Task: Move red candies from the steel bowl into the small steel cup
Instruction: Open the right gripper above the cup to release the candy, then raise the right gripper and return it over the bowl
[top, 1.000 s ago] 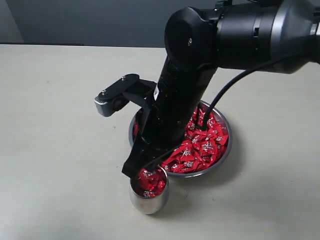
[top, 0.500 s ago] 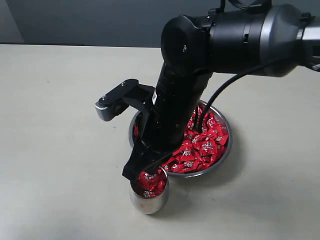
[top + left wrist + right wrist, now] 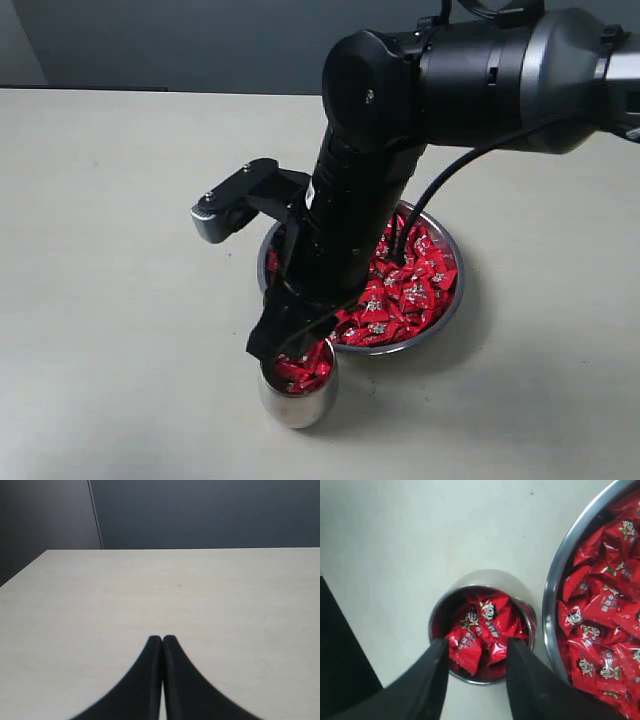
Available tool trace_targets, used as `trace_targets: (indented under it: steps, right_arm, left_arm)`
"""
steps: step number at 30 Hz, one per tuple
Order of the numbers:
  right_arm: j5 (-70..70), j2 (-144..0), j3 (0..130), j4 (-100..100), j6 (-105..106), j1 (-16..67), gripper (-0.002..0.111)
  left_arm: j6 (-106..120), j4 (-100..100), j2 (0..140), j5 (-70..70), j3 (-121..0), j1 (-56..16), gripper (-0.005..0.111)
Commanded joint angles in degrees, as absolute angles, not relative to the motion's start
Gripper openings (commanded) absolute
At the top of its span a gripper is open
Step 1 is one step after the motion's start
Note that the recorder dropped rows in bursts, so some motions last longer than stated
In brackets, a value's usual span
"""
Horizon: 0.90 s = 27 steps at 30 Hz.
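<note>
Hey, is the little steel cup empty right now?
No, the cup has several red candies lying inside it, as the right wrist view shows plainly.

Soft even light, faint shadows

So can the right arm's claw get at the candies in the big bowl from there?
Probably yes. The claw hangs open over the cup, the bowl sits right beside it, and nothing covers the candies.
</note>
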<state>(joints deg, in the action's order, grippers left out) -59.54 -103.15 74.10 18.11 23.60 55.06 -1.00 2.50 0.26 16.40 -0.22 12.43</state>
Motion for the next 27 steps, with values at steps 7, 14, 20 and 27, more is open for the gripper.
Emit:
trace_targets:
  steps: [7,14,20,27]
  right_arm:
    - [-59.6,-101.5,75.9,9.9,19.9,54.6,0.038]
    - [-58.3,-100.4,79.8,-10.9,9.5,53.6,0.023]
    - [-55.5,-102.6,79.8,-25.9,-1.7,53.3,0.009]
    - [-53.2,-109.1,79.8,-26.5,-3.8,48.9,0.009]
  left_arm:
    - [-1.1,2.6,0.0,16.3,0.0,12.5,0.000]
    - [-1.1,2.6,0.0,16.3,0.0,12.5,0.000]
    - [-1.1,2.6,0.0,16.3,0.0,12.5,0.000]
    - [-1.1,2.6,0.0,16.3,0.0,12.5,0.000]
